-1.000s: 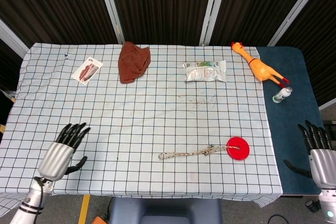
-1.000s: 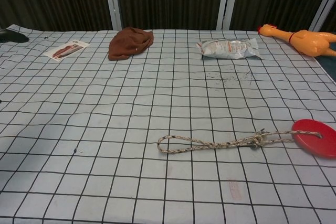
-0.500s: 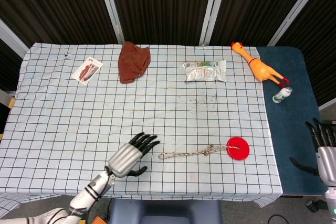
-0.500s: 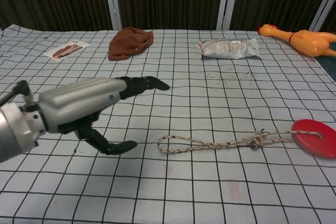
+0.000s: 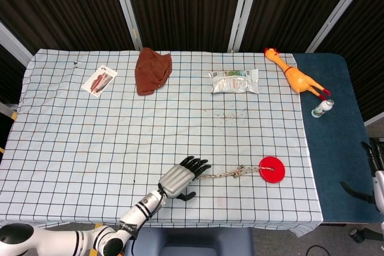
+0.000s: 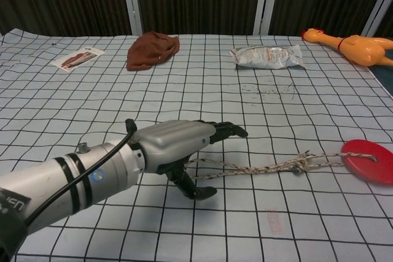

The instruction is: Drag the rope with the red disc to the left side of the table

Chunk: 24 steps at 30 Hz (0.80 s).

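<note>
A red disc (image 5: 271, 168) (image 6: 369, 161) lies near the table's front right, tied to a braided rope (image 5: 231, 174) (image 6: 270, 167) that runs left from it. My left hand (image 5: 182, 178) (image 6: 178, 144) is over the rope's left loop end and hides that end in both views. Its fingers are stretched out and apart, the thumb (image 6: 195, 189) hangs below, and nothing is gripped. My right hand (image 5: 373, 172) shows only partly at the far right edge of the head view, off the checked cloth, with the thumb spread away from the fingers and nothing in it.
Along the far edge lie a printed card (image 5: 99, 80), a brown cloth (image 5: 152, 70), a foil packet (image 5: 234, 81) and a yellow rubber chicken (image 5: 296, 77). A small bottle (image 5: 321, 108) stands on the blue strip (image 5: 333, 142) at the right.
My left arm swept from the front left corner rightward along the front edge until the hand reached the rope's loop end. The right hand drew back toward the right edge. Rope and disc have not moved.
</note>
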Tool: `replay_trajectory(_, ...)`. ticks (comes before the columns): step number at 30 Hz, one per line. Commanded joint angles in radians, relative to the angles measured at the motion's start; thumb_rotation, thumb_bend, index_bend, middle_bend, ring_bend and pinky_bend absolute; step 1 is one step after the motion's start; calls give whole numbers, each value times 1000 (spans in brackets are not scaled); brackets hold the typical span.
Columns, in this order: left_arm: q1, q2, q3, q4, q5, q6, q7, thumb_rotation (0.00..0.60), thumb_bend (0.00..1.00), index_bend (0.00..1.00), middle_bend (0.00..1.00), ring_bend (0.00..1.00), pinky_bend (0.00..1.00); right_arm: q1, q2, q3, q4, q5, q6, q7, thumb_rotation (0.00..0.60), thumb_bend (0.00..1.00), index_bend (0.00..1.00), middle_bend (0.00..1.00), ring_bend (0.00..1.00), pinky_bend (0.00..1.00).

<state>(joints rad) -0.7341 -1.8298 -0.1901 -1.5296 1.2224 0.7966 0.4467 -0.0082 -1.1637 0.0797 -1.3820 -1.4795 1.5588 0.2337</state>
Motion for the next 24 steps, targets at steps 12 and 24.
replay_trajectory(12, -28, -25, 8, 80, -66, 46, -12, 600, 367, 312, 0, 0, 0, 8, -12, 3, 10, 2, -17, -7, 600, 246, 0, 0, 0, 0)
replay_trajectory(24, -46, -54, 14, 127, -89, 65, -32, 600, 441, 512, 15, 0, 14, 5, -10, 4, 10, 7, -19, -8, 600, 245, 0, 0, 0, 0)
